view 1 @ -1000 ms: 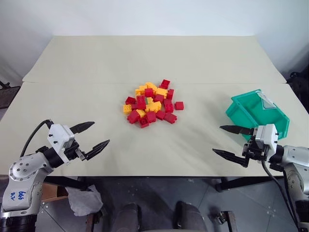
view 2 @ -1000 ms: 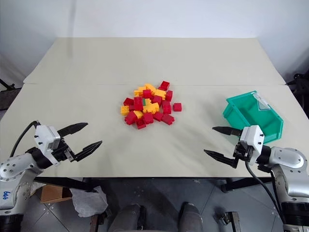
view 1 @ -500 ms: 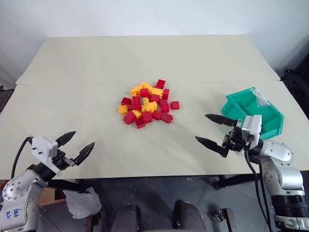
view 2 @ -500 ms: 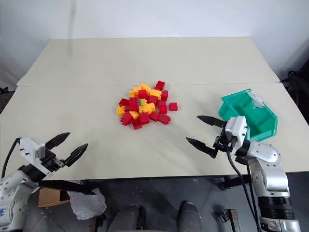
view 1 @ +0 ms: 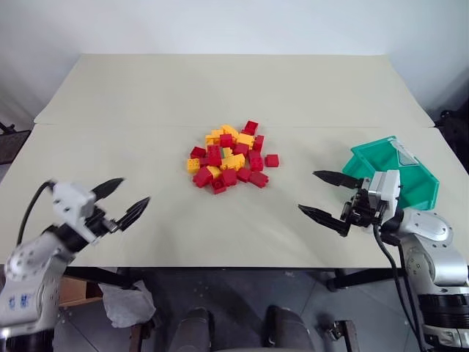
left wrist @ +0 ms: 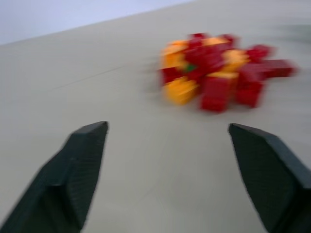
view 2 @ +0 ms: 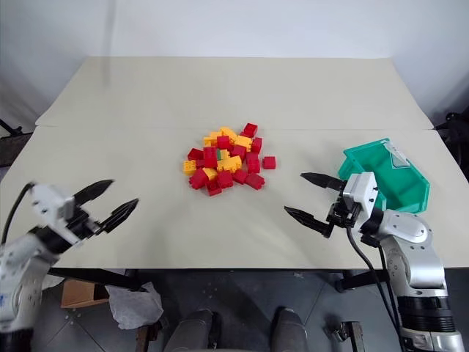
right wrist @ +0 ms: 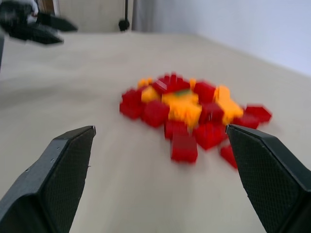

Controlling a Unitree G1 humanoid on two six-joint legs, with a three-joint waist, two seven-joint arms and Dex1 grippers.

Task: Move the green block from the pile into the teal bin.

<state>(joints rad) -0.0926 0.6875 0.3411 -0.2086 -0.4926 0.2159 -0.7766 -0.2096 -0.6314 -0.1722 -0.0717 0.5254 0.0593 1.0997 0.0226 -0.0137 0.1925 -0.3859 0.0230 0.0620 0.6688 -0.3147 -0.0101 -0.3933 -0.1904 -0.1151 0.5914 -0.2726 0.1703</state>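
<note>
The pile [view 1: 228,158] of red and yellow bricks lies mid-table. The green block [right wrist: 182,91] is mostly buried near the pile's top, and a green sliver of it [left wrist: 190,68] also shows in the left wrist view. At the table's right edge sits the teal bin [view 1: 399,174], tilted. My right gripper [view 1: 308,192] hovers open and empty just left of the bin, pointing at the pile. My left gripper [view 1: 130,199] hovers open and empty over the table's front left, also aimed at the pile. Both stand well short of the bricks.
A seam [view 1: 110,125] crosses the beige table behind the pile. One red brick [view 1: 272,160] lies slightly apart on the pile's right. The table's front edge [view 1: 220,265] runs just below both grippers. White crumpled material [view 1: 124,304] lies on the floor under the front left.
My right gripper has moved left, from in front of the bin toward the pile. My left gripper dipped, then rose back, and its jaws now stand a little narrower. The camera swayed meanwhile.
</note>
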